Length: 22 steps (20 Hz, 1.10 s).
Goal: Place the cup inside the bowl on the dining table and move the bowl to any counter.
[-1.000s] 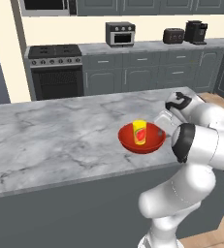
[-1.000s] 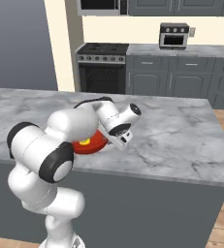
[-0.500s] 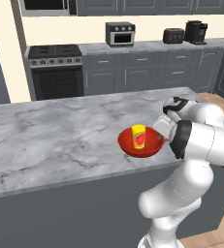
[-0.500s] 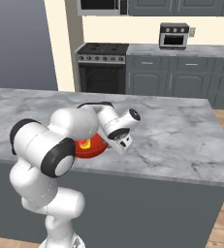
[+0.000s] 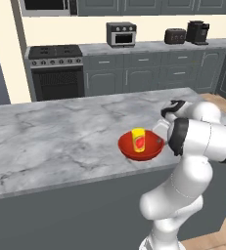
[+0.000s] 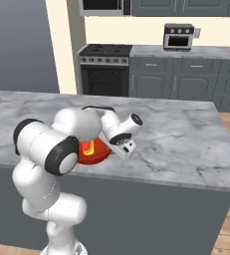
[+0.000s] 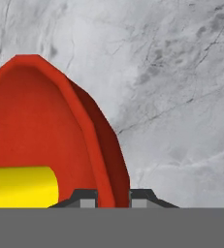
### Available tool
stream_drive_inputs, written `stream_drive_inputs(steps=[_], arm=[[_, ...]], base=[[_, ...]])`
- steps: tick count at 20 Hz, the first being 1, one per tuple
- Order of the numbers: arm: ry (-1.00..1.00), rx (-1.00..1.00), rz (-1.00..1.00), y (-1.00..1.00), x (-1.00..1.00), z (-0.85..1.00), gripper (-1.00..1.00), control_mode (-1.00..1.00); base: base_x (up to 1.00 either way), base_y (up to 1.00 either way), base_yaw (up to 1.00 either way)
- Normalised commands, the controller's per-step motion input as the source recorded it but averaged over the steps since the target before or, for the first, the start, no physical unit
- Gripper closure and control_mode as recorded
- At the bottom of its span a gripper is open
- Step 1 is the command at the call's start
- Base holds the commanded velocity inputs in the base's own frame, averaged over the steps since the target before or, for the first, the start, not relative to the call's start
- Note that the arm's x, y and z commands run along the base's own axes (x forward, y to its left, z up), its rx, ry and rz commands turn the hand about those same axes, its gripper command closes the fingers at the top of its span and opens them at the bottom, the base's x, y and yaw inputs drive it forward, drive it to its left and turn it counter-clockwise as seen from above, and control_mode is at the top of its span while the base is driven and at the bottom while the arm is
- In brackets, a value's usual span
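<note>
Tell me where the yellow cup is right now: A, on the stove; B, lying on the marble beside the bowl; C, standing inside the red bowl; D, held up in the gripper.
C: the yellow cup stands upright inside the red bowl, whose rim sits between the gripper fingers.

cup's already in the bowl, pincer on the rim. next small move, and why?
Probably a short straight lowering, keeping the bowl level. The cup stands upright inside it, and in the hand view the pincer has one fingertip on each side of the bowl's rim, so the grip looks set. The bowl has been coming down towards the marble top near its front edge; it should be settled there before letting go.
</note>
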Motion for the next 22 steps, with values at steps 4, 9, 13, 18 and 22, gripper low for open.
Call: stream_drive_inputs(steps=[4, 9, 13, 18, 22], arm=[[0.00, -0.02, 0.00, 0.00, 0.17, -0.25, 1.00, -1.00], [0.00, -0.02, 0.00, 0.00, 0.18, -0.20, 1.00, -1.00], [0.00, -0.02, 0.00, 0.03, 0.09, -0.09, 1.00, -1.00], [0.00, 0.00, 0.00, 0.00, 0.00, 0.00, 1.00, -1.00], [0.00, 0.00, 0.00, 0.00, 0.00, 0.00, -1.00, -1.00]], base=[[0.00, 0.00, 0.00], [0.00, 0.00, 0.00], [0.00, 0.00, 0.00], [0.00, 0.00, 0.00], [0.00, 0.00, 0.00]])
